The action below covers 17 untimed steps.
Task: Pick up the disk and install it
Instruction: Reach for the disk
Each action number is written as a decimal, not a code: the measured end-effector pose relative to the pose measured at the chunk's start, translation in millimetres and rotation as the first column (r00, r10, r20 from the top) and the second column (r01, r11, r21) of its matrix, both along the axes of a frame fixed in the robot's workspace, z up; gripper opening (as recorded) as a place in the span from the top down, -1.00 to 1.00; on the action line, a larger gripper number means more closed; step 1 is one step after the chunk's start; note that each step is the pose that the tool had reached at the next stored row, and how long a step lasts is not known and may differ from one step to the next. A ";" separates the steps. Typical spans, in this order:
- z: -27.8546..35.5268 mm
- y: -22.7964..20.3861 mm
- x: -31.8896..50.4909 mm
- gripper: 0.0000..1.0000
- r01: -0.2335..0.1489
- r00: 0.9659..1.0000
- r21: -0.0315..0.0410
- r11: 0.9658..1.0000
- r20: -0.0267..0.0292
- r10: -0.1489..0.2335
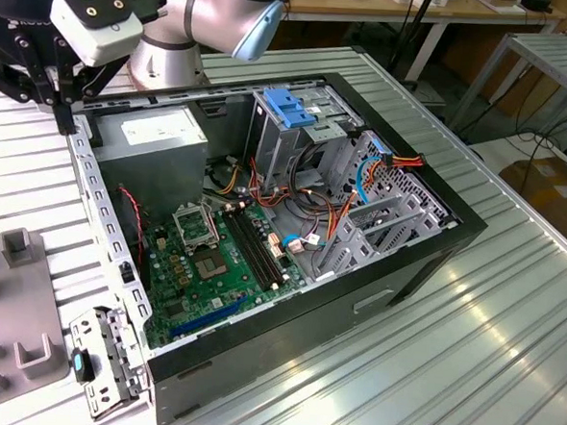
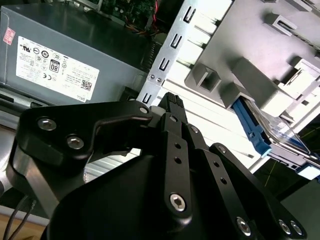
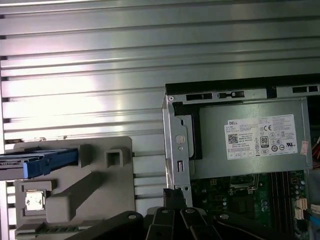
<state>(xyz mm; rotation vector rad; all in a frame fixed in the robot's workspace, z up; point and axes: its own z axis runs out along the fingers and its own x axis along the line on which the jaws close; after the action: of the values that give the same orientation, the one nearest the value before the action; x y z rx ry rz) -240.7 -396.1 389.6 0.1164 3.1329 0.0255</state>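
The disk lies in a grey fixture on the table beside the open computer case; its blue side rail and silvery face show in both wrist views. My black gripper hangs over the case's rear wall next to the power supply, well apart from the disk. Its fingertips are pressed together, shut on nothing. In the exterior view the gripper sits at the upper left, above the case corner.
The open case holds a motherboard, a grey power supply and a drive cage with a blue latch. Loose cables run by the cage. The grey fixture is at the exterior view's left.
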 end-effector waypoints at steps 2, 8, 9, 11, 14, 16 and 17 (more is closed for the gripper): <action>-0.6 0.0 -4.4 0.79 0.000 1.000 0.000 1.000 -0.003 0.000; -1.9 0.0 -13.0 0.79 0.000 1.000 0.000 1.000 -0.010 0.000; -2.2 0.0 -15.1 0.79 0.000 1.000 0.000 1.000 -0.012 0.000; -2.5 0.0 -17.9 0.79 0.000 1.000 0.000 1.000 -0.014 0.000; -3.3 0.0 -23.0 0.79 0.000 1.000 0.000 1.000 -0.018 0.000; -3.8 0.0 -26.9 0.79 0.000 1.000 0.000 1.000 -0.021 0.000; -4.0 0.0 -28.1 0.79 0.000 1.000 0.000 1.000 -0.021 0.000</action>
<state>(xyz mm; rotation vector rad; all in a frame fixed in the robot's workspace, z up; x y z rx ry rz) -268.8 -396.1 385.6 0.1174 3.1543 0.0244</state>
